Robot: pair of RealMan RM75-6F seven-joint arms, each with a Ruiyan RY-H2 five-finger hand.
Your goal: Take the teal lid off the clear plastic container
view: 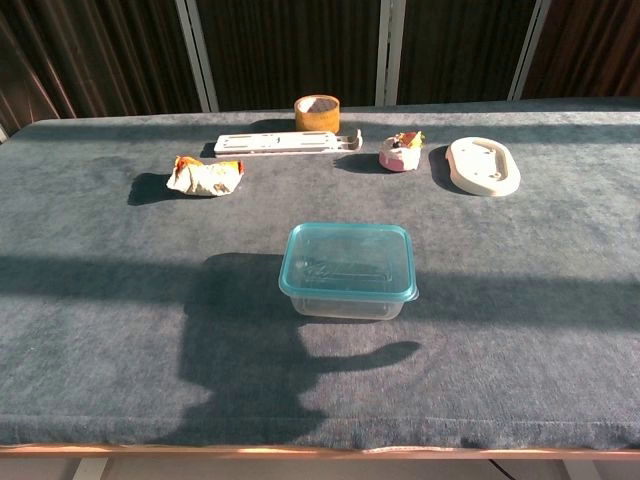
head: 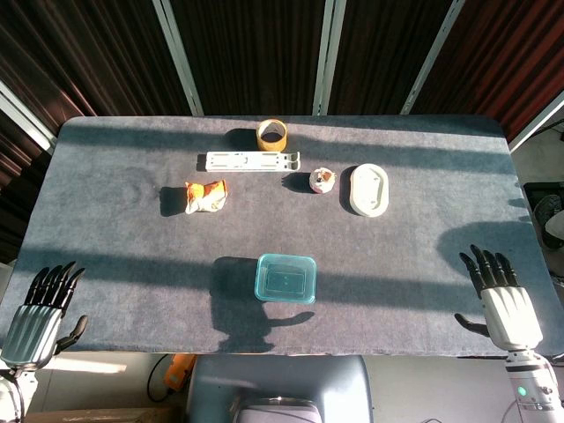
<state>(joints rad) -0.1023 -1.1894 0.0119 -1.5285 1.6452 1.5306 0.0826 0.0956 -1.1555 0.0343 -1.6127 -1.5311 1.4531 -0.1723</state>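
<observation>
- Head view: the clear plastic container (head: 285,280) with its teal lid (head: 285,276) on sits near the front middle of the grey felt table (head: 115,247). The left hand (head: 42,308) and right hand (head: 504,300) rest at the front corners, fingers apart, holding nothing, well apart from it.
- Chest view: the lid's rim overhangs the walls; probably best to steady the container with one hand and peel up a corner with the other.

No text, label, brand, number or sign can be read in either view. The crumpled wrapper (view: 205,177) at the upper left of the desk (view: 90,300) shows orange and white print, too small to make out. The teal lid (view: 348,260) bears faint raised marks that stay illegible.
</observation>
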